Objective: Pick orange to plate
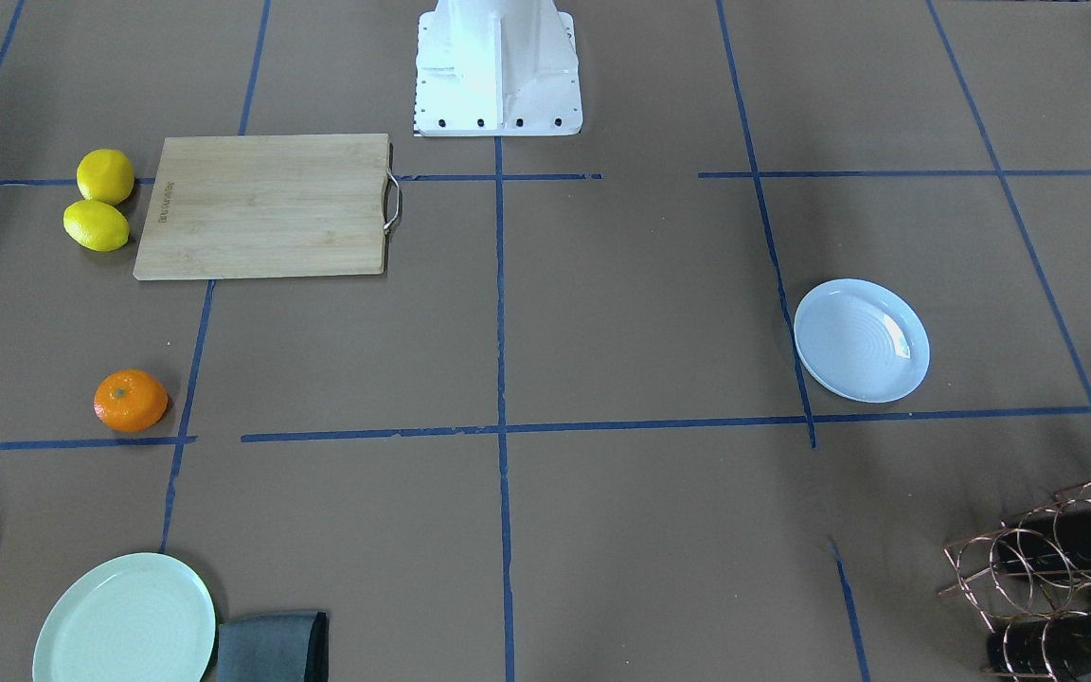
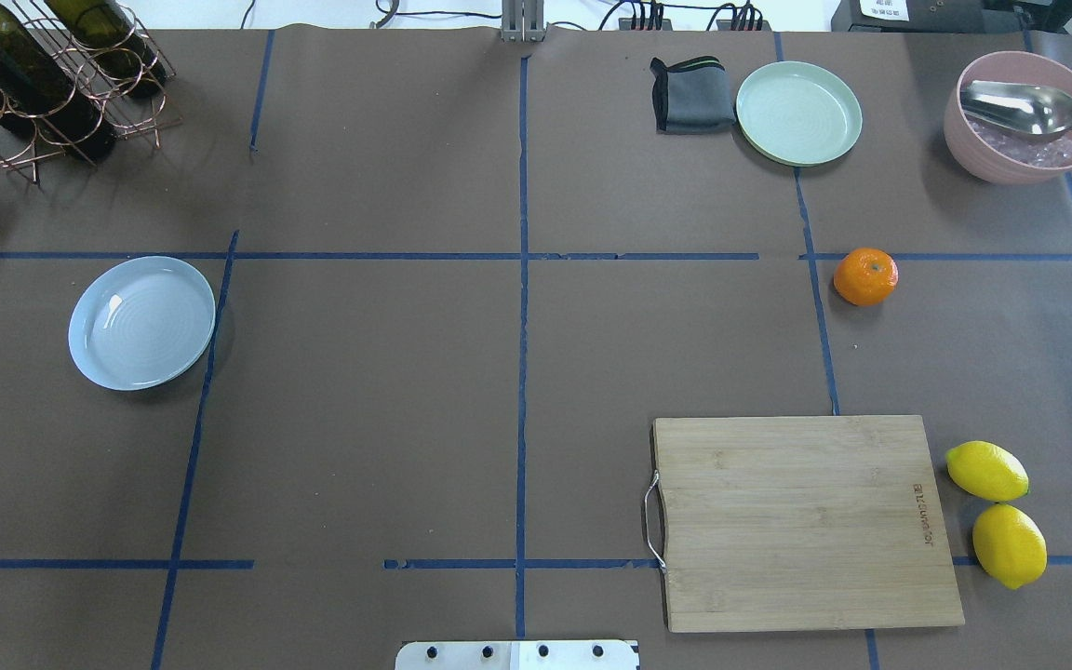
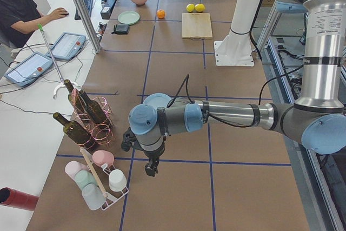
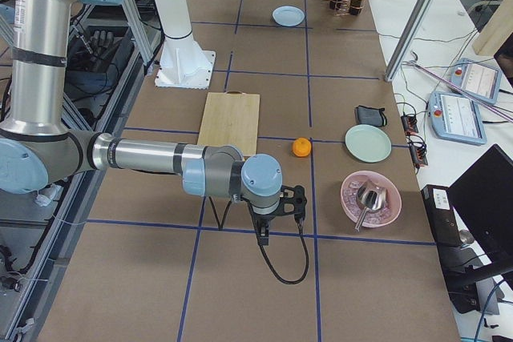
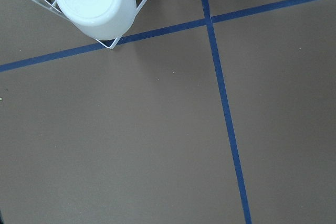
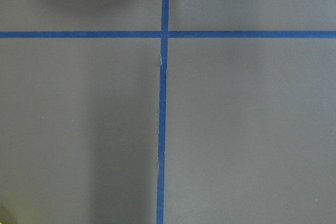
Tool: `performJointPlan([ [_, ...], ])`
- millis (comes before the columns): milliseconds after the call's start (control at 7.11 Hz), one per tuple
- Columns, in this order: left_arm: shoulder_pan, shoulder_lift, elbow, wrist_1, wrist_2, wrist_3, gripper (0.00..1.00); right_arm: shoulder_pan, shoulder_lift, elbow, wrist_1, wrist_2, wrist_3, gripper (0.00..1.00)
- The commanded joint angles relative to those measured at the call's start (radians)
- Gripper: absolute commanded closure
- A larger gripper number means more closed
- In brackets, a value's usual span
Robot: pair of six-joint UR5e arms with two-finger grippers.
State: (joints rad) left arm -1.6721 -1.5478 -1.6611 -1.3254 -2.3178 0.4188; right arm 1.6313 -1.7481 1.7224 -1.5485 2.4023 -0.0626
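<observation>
The orange [image 2: 865, 276] lies on the brown table at the right, just beyond a blue tape line; it also shows in the front view [image 1: 131, 401]. Far across the table on the left sits the pale bluish-white plate [image 2: 141, 322], with nothing on it. Neither gripper appears in the overhead, front or wrist views. My left gripper [image 3: 148, 169] hangs over the table's left end, past the plate [image 3: 157, 100]. My right gripper [image 4: 263, 234] hovers at the right end, a short way from the orange [image 4: 300, 146]. Whether either is open or shut I cannot tell.
A wooden cutting board [image 2: 801, 521] lies near the robot's base with two lemons [image 2: 986, 471] beside it. At the far edge are a mint-green plate [image 2: 798, 113], a grey cloth [image 2: 692, 94] and a pink bowl with a spoon [image 2: 1023, 116]. A wine rack [image 2: 43, 74] and a cup rack [image 3: 100, 179] stand at the left end.
</observation>
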Motion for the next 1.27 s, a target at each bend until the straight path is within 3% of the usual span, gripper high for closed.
performJointPlan([
  [0, 0.000, -0.012, -0.003, -0.002, 0.000, 0.002, 0.00, -0.007, 0.007, 0.002, 0.002, 0.001, -0.002, 0.00],
  [281, 0.000, -0.044, -0.032, -0.006, 0.002, 0.014, 0.00, -0.007, 0.010, 0.011, 0.004, 0.011, 0.001, 0.00],
  [562, 0.008, -0.063, -0.058, -0.137, 0.002, 0.002, 0.00, -0.007, 0.027, 0.047, 0.005, 0.037, 0.007, 0.00],
  [703, 0.079, -0.064, -0.046, -0.263, 0.000, 0.000, 0.00, -0.007, 0.024, 0.093, -0.005, 0.052, 0.010, 0.00],
  [1125, 0.203, -0.104, -0.058, -0.314, -0.023, -0.090, 0.00, -0.007, 0.042, 0.117, 0.002, 0.086, 0.012, 0.00],
])
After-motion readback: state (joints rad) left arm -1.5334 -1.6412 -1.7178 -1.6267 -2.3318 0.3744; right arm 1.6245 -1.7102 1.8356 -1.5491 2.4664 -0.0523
